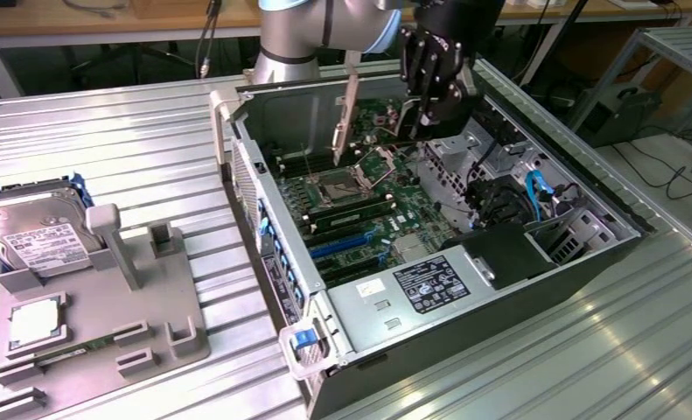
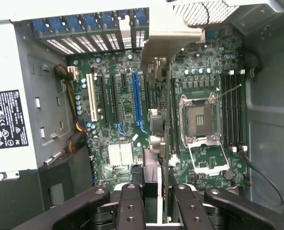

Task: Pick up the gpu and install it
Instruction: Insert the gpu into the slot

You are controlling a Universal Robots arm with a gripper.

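The gpu (image 1: 348,109) is a thin dark card with a pale metal end bracket, hanging edge-on over the open computer case (image 1: 520,297). My gripper (image 1: 431,116) is shut on its far end, above the motherboard (image 1: 363,219). From the wrist, the gpu (image 2: 171,37) runs as a slim slab from between my gripper (image 2: 155,194) fingers out to its bracket by the rear slot covers. It hovers clear of the board, between the blue slot (image 2: 136,100) and the processor socket (image 2: 199,117).
Inside the case lie a labelled power supply (image 1: 433,280), blue cables (image 1: 538,197) and memory sticks (image 2: 233,110). At the exterior view's left, a grey fixture (image 1: 147,324) holds a hard drive (image 1: 31,236) and a square silver chip (image 1: 37,319). The table is ribbed metal.
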